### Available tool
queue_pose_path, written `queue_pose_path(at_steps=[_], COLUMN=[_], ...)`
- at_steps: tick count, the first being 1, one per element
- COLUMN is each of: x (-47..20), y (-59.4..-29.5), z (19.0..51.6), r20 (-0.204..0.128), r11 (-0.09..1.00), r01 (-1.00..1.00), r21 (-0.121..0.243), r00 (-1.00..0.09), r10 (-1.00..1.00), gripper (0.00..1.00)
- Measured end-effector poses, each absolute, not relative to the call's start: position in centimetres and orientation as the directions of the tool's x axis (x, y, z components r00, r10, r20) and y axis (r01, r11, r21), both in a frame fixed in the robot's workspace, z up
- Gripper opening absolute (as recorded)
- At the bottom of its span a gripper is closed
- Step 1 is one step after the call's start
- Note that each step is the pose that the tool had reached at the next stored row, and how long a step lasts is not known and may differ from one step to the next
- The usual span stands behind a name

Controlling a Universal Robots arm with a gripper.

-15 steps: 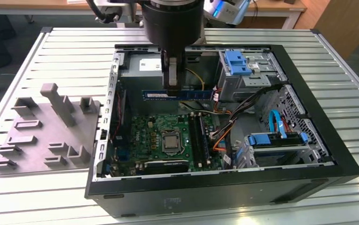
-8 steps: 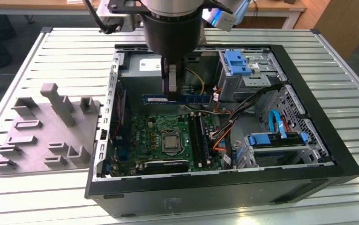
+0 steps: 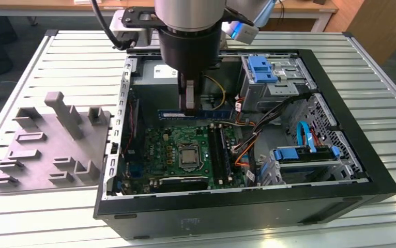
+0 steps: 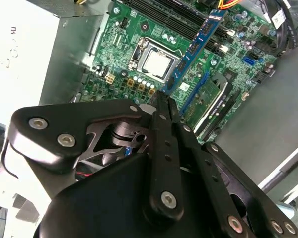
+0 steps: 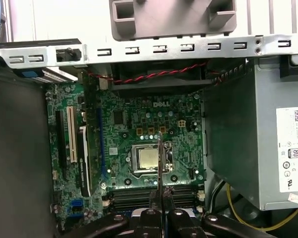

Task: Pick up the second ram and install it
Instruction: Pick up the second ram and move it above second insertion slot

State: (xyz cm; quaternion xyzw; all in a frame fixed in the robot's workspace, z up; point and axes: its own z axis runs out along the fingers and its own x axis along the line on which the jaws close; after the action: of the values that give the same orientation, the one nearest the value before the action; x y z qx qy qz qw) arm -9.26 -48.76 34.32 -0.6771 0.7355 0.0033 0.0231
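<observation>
gripper (image 3: 189, 109) points straight down, clamping second ram (image 3: 215, 113) above the motherboard (image 3: 177, 135).

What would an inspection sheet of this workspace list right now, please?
Surface: white slatted metal table carrying an open black computer case.
Job's things: thin blue-green RAM stick held over the green motherboard, not in a slot.
Clutter: grey plastic holder block beside the case.
Tool: shut on the stick.
Cables: coloured wire bundle; blue flat cable, both inside the case.
Surroundings: wooden desk behind the table.
</observation>
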Motion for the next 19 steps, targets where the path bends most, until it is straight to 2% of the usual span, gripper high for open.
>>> queue_pose_path(at_steps=[19], x=[-9.27], y=[-48.76], z=[33.34], r20=[-0.037], r11=[0.074], r01=[-0.997], r21=[-0.012], r00=[-0.073], r10=[-0.997], gripper=[0.13])
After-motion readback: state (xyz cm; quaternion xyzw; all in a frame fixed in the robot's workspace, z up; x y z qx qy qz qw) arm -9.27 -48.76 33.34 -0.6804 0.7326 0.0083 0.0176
